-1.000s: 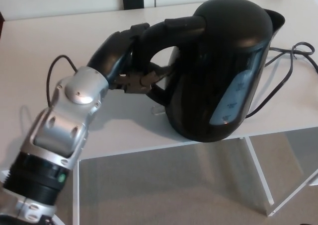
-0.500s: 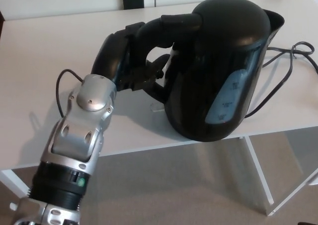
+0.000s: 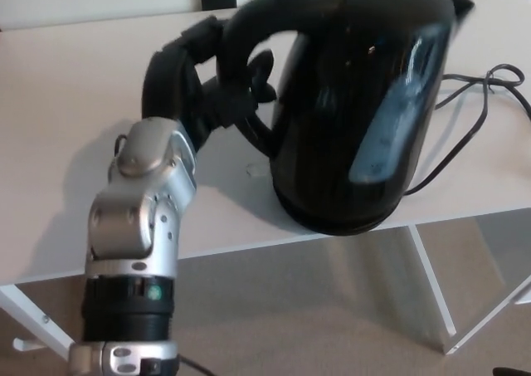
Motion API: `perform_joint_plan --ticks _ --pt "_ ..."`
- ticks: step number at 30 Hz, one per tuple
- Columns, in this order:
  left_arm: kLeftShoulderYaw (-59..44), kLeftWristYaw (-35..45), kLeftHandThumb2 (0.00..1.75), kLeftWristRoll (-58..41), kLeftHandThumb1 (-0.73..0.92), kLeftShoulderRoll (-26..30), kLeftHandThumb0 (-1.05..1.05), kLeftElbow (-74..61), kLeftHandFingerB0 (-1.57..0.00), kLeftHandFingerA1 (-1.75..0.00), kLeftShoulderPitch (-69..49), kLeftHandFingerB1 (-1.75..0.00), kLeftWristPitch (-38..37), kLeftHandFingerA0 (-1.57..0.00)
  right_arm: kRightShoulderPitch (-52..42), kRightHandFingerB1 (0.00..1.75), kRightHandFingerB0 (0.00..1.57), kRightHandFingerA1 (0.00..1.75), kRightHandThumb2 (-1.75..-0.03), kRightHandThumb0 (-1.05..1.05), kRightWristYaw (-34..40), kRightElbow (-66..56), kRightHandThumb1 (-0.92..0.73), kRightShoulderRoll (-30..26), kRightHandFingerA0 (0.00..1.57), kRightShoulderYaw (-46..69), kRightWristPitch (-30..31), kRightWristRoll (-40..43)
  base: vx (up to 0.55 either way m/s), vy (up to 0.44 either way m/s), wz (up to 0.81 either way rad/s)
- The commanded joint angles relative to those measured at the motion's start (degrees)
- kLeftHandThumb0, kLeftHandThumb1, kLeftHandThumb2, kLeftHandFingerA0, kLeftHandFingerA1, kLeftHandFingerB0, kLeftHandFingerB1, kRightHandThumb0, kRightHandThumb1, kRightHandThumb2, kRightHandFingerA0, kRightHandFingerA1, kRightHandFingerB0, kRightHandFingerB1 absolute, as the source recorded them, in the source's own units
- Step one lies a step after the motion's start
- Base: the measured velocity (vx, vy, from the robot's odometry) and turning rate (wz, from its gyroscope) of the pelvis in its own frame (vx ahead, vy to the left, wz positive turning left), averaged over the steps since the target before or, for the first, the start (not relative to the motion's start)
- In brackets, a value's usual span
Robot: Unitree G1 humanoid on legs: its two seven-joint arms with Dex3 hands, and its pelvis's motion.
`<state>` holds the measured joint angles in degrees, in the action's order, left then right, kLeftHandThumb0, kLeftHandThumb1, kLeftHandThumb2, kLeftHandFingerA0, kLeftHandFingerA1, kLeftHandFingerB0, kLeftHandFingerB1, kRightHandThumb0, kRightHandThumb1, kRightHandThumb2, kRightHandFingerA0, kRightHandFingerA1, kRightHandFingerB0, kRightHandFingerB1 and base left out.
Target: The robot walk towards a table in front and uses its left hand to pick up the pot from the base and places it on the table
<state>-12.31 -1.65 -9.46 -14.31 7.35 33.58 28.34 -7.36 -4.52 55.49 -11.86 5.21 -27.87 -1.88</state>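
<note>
The pot [image 3: 357, 102] has come up and closer since half a second ago. Its dome now runs off the top edge of the head view, and its handle [image 3: 249, 23] has swung higher. The forearm [image 3: 137, 227] has turned from a slant to nearly upright at the lower left.

The pot is a glossy black kettle, tipped a little, with its spout toward the upper right and a pale water gauge [image 3: 390, 127] down its side. Its bottom rim shows over the desk's front edge; I cannot tell whether it touches anything beneath.

The left hand [image 3: 195, 81] is wrapped around the handle. Its back faces the left, and its black fingers [image 3: 249, 85] are curled through the loop between the handle and the body. The hand carries the pot by that grip.

Under and behind the pot lies the white desk [image 3: 66, 144]. A black cord [image 3: 496, 73] loops on it at the right and runs in behind the pot. A small clear mark [image 3: 257, 170] shows on the desk just left of the pot's base.

Below the desk's edge are a white leg [image 3: 433, 289] and a beige floor [image 3: 315, 318].
</note>
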Motion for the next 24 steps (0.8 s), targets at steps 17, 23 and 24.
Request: perform_joint_plan --ticks 17,23,24 --pt "-9.22 -5.42 0.84 -12.87 0.75 5.42 -0.09 -11.32 -0.73 -1.59 9.89 -1.16 14.07 -1.01 0.04 0.4 0.58 0.51 -0.62 -0.55 -0.56 -0.35 -0.67 -0.83 0.93 0.65 0.77 0.39 0.0 0.0 0.0" --pt "-9.76 0.05 0.8 -12.55 0.77 12.77 -0.1 -9.54 -0.77 -1.45 6.84 -1.09 11.81 -1.06 0.4 0.39 0.56 0.51 -0.62 -0.53 -0.88 -0.16 -0.67 -0.61 0.94 0.82 1.38 0.74 0.0 0.0 0.0" --pt "-9.62 0.32 0.8 -12.51 0.77 13.4 -0.1 -9.37 -0.77 -1.45 6.42 -1.09 11.57 -1.06 0.36 0.39 0.56 0.51 -0.62 -0.53 -0.8 -0.16 -0.67 -0.63 0.94 0.77 1.37 0.63 0.0 0.0 0.0"
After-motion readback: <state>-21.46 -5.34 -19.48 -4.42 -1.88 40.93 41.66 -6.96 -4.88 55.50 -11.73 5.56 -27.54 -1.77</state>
